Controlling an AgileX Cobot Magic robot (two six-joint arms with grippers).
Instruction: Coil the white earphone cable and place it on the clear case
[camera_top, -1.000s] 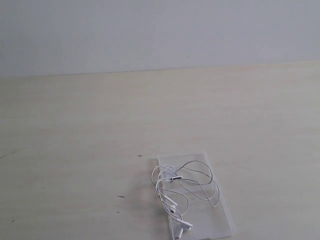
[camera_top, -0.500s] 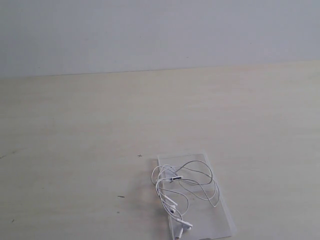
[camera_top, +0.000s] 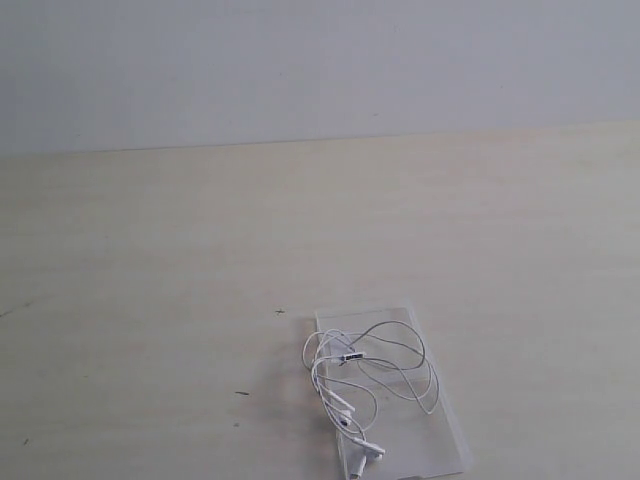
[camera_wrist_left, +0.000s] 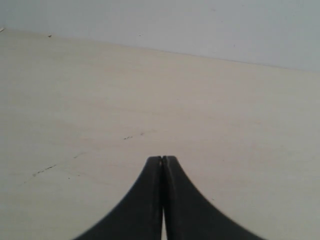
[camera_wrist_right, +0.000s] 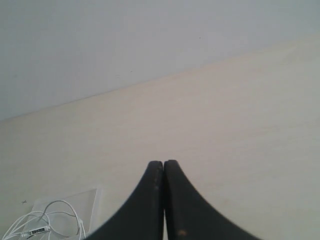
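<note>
lying in loose loops on case (camera_top: 446, 446): cable (camera_top: 372, 384). light, limp, springy, likely to uncoil; best pinched where strands bunch by remote (camera_top: 352, 356). left gripper (camera_wrist_left: 163, 159) and right gripper (camera_wrist_right: 163, 162) closed tight, holding nothing.

Desk (camera_top: 150, 250) takes up the lower part of the exterior view, and the wall (camera_top: 300, 70) stands behind its far edge. The case (camera_top: 447, 440) lies flat on the desk at the near edge of the view, right of centre, its long side running front to back. The earphone cable (camera_top: 395, 362) lies on the case in loose loops. The wide loops sit on the far half, with the inline remote (camera_top: 352, 356) near the left side. The earbuds (camera_top: 373, 451) are toward the near end. One loop overhangs the case's left edge onto the desk.
</note>
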